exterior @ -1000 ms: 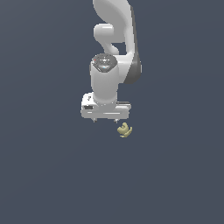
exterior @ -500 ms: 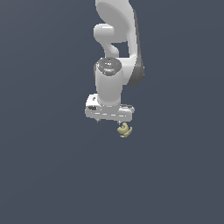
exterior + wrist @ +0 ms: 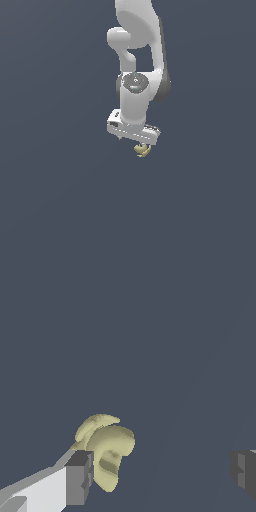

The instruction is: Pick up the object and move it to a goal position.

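— pale yellow-tan: i count one object (image 3: 106,448), one gripper (image 3: 161,472), fingers (image 3: 79,478) spread wide.
— position?
— beside one fingertip, unclamped. since the earlier frame the arm shifted toward the exterior view's right, over it.

Small pale yellow-tan object (image 3: 106,450), curled and knobbly, on dark floor

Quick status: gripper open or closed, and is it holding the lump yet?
Gripper: open, holding nothing. The object lies by one fingertip, with the other finger far off it.
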